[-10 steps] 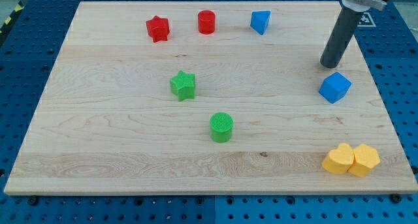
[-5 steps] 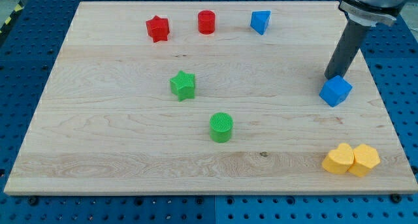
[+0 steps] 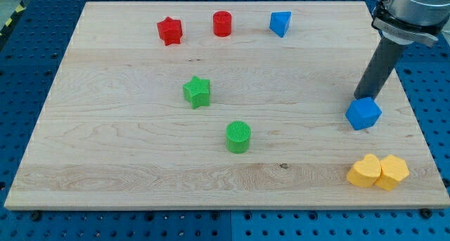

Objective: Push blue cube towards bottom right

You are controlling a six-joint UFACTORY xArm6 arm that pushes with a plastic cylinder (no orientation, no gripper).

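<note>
Since the earlier frames, my tip point(image 3: 363, 98) and the blue cube point(image 3: 363, 114) have both shifted toward the view's bottom right; the rod has no jaws to open or close, and its end presses against the cube's upper edge. Main risk: an off-centre push lets the cube rotate and slip sideways. Secondary risk: continued travel drives it into the two yellow blocks point(image 3: 377, 171) near the board point(image 3: 126, 150) corner.

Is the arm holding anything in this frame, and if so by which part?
Nothing is held. My tip only presses the blue cube at its top edge, on the side toward the view's top.
</note>
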